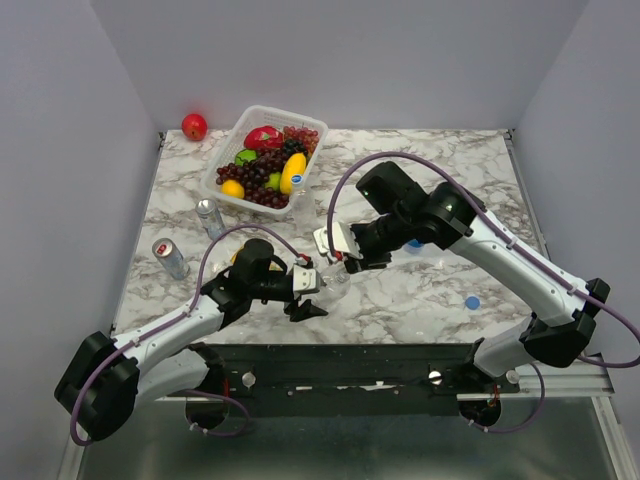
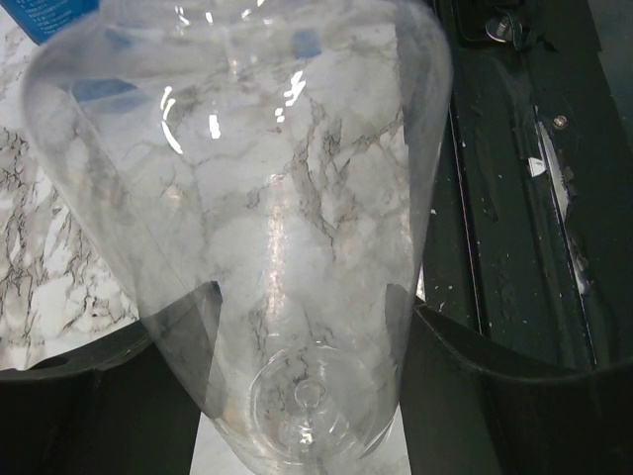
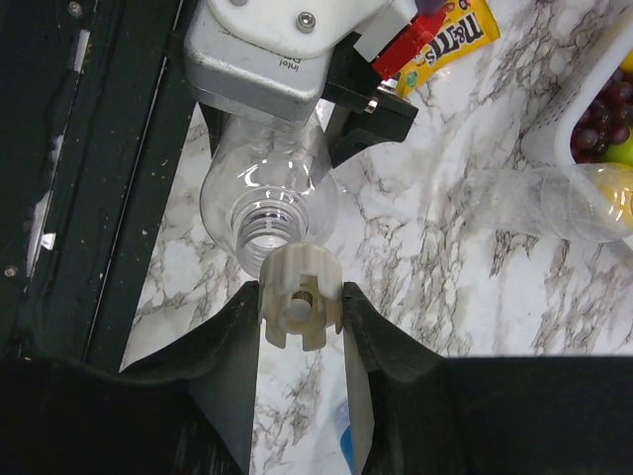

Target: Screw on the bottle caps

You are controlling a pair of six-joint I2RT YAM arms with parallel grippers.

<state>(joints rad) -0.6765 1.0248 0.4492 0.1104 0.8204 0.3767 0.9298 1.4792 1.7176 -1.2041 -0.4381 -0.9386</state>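
Note:
My left gripper (image 2: 307, 391) is shut on a colourless bottle (image 2: 267, 228), whose base faces away from the left wrist camera. In the top view the left gripper (image 1: 308, 285) holds that bottle (image 1: 331, 272) roughly upright, with its neck toward the right gripper (image 1: 346, 260). My right gripper (image 3: 302, 309) is shut on a pale whitish cap (image 3: 302, 295). The cap sits right in front of the bottle's open threaded neck (image 3: 267, 226); I cannot tell whether they touch. A plain blue cap (image 1: 472, 302) lies on the table to the right. A second clear bottle (image 3: 554, 203) lies beside the basket.
A white basket (image 1: 222, 170) of fruit stands at the back left, with a red apple (image 1: 194, 126) beyond it. Two slim silver cans (image 1: 208, 215) (image 1: 170, 258) stand on the left. A yellow sweets packet (image 3: 450, 35) lies behind the left gripper.

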